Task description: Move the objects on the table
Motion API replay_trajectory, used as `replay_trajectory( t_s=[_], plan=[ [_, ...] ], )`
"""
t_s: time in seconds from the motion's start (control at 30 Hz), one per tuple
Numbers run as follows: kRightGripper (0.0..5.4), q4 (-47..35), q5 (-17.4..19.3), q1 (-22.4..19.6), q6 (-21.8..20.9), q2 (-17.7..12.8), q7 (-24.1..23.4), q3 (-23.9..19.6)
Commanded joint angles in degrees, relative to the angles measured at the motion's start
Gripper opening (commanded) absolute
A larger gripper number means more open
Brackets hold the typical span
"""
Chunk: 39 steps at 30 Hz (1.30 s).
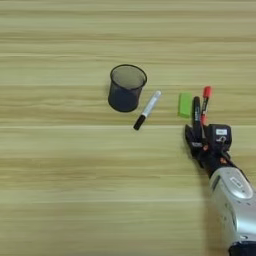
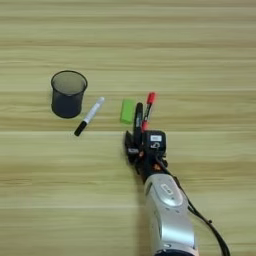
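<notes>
The hand (image 2: 136, 142) sits at the near end of the long black marker (image 2: 138, 113) — gripping it or not, I cannot tell. The marker lies just right of the green block (image 2: 127, 111), on the worktop (image 2: 200, 50); next comes a clean lift.

Even, bright light over the table (image 1: 60, 190) — shadows faint and short, no glare — details slightly soft.

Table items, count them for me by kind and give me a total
Markers: 3, a black marker, a white marker with black cap, a red-capped marker
Green blocks: 1, the green block
Mesh cups: 1, the dark mesh cup
Total: 5
</notes>
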Motion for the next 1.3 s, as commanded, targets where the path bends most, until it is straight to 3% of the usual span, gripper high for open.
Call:
replay_trajectory(
  t_s=[0.03, 0.17, 0.5, 0.87, 1.3],
  plan=[
    [1.53, 0.4, -0.5, -0.6, 1.6, -1.1, -0.5, 0.0],
    [1.18, 0.6, 0.3, -0.6, 2.1, -0.9, 0.1, -0.1],
    [1.17, -3.6, 0.9, -0.7, -2.3, -0.5, -0.2, -0.5],
    [1.17, -8.0, 0.1, -2.0, -2.9, -0.6, -0.8, 0.2],
    [1.17, -10.6, 0.4, -2.0, -1.0, 2.3, 1.0, 6.1]
  ],
)
